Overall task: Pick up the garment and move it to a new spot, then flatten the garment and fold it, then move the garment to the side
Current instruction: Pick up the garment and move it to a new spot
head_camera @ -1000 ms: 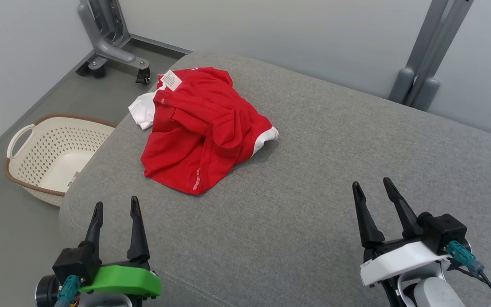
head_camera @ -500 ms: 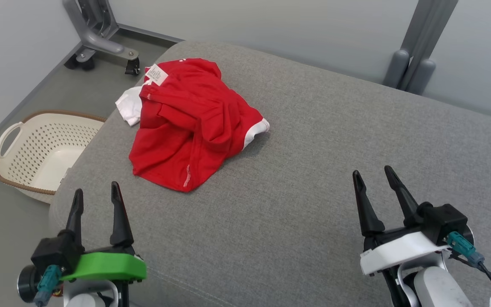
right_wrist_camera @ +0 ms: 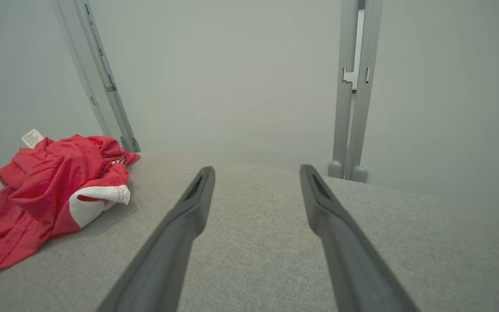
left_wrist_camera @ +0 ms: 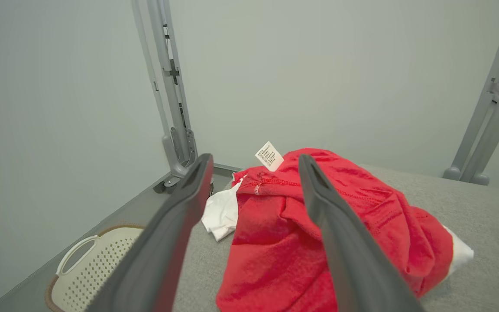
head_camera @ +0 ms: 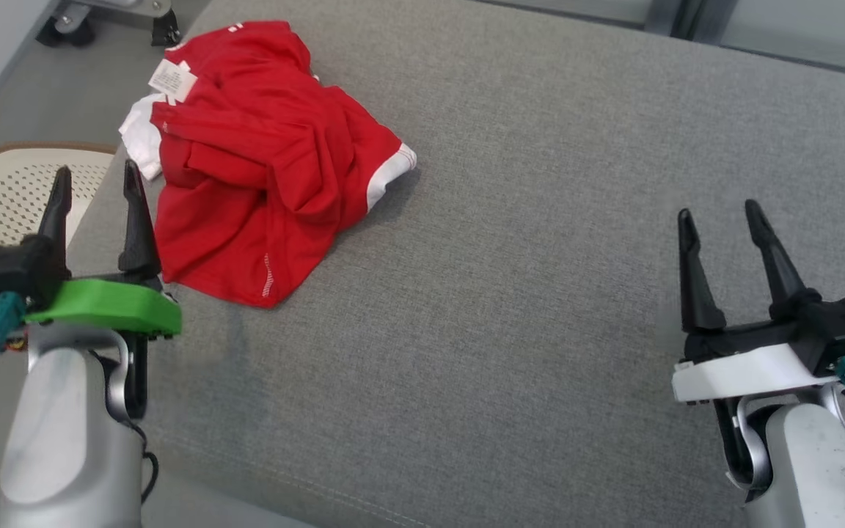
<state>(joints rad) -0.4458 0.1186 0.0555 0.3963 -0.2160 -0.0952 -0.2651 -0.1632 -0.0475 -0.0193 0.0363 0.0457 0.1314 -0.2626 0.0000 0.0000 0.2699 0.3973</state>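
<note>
Both grippers empty, jaws apart: left gripper (head_camera: 96, 167) just beside the crumpled red shirt (head_camera: 261, 169), right gripper (head_camera: 717, 208) well apart from it. Shirt lies at the far-left corner of the grey upholstered worktop (head_camera: 503, 293), white laundry basket (head_camera: 12, 192) on the floor beside.

the head camera has tipped down, shifting the whole picture. the left gripper (head_camera: 96, 167) has reached farther out, now just left of the red garment (head_camera: 261, 169). the right gripper (head_camera: 717, 208) has also advanced, drifting right.
</note>
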